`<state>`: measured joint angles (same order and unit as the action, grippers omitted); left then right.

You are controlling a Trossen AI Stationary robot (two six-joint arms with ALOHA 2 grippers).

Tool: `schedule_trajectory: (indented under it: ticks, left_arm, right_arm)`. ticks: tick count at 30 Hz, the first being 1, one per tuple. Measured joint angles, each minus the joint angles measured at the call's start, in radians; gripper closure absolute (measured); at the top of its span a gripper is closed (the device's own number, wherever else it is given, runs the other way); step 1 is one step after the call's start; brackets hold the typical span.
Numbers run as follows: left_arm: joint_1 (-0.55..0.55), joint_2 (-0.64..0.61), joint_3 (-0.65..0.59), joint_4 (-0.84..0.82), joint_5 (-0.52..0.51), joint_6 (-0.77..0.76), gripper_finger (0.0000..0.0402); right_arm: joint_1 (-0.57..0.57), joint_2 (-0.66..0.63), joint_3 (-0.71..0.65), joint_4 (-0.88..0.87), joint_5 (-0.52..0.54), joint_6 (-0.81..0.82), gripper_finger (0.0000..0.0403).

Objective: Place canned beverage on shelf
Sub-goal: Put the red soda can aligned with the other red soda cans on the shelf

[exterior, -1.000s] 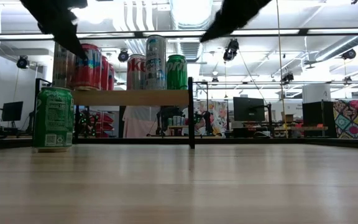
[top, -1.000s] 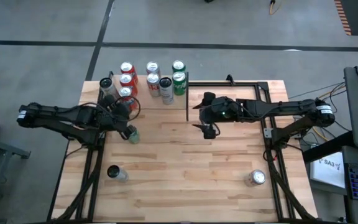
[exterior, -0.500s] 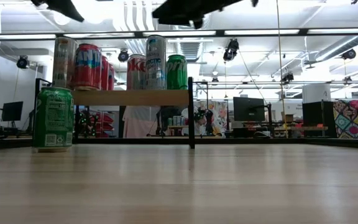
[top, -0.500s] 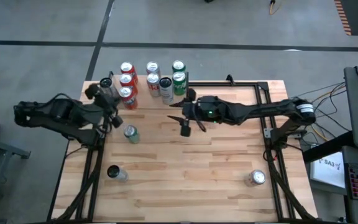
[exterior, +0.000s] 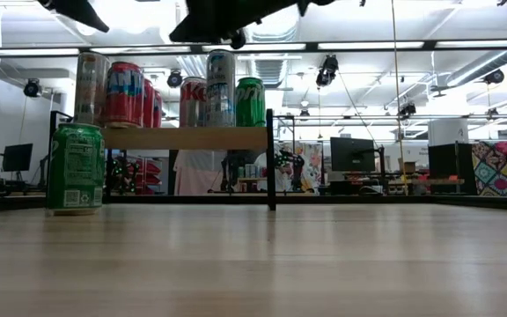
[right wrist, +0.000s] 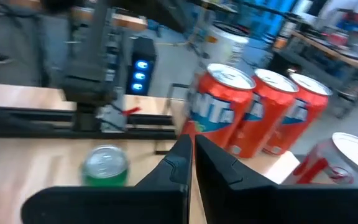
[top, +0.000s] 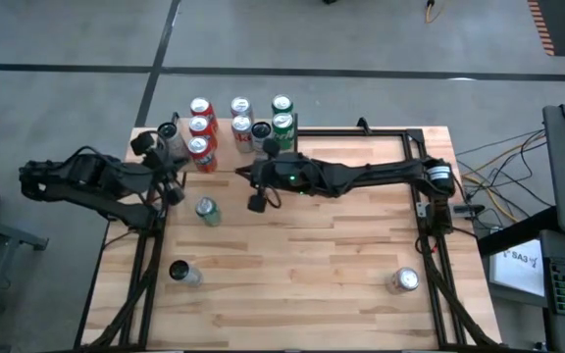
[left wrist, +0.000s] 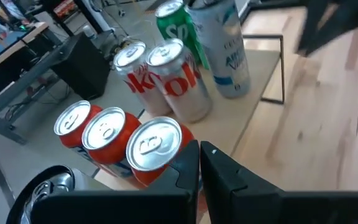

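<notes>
Wooden shelf (top: 226,147) carrying upright beverage cans.
Right tool (top: 254,188), fingers pressed together, hovers near green can (top: 206,209) on surface (top: 322,265); left tool (top: 173,188) likewise closed, empty.

We saw two dark, jointed arms: the right arm (top: 361,177) bore a green light; each claw had flat black fingers (left wrist: 229,177).

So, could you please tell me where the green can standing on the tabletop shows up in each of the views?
High view: green can on the table, near the shelf.
Low view: far left, beside the shelf.
Left wrist view: not in it.
Right wrist view: lower left, seen from above.
Shared landmark: the red cans on the shelf.
</notes>
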<state>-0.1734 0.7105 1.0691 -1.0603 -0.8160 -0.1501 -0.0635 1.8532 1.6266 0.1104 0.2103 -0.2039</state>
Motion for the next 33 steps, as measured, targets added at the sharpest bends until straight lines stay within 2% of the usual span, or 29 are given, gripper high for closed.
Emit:
schedule_trajectory:
  ticks: [3,14,20,22,27,33]
  left_arm:
    - [0.000,0.002,-0.001,-0.030,0.032,0.008,0.0402]
    - [0.000,0.024,-0.037,-0.033,0.042,0.026,0.0402]
    - [0.000,0.046,-0.079,-0.035,0.076,0.009,0.0402]
    - [0.000,0.049,-0.087,-0.044,0.077,-0.002,0.0402]
    - [0.000,0.052,-0.099,-0.058,0.070,-0.043,0.0402]
    - [0.000,0.050,-0.103,-0.057,0.066,-0.054,0.0402]
  right_arm:
    - [0.000,0.037,0.036,-0.008,0.050,0.000,0.0394]
    - [-0.002,0.176,0.191,-0.008,0.063,0.010,0.0394]
    - [-0.004,0.252,0.292,-0.002,0.203,0.003,0.0394]
    - [-0.007,0.283,0.328,-0.002,0.212,0.008,0.0394]
    - [-0.009,0.341,0.395,-0.010,0.242,0.061,0.0394]
    - [-0.009,0.347,0.401,-0.035,0.265,0.138,0.0394]
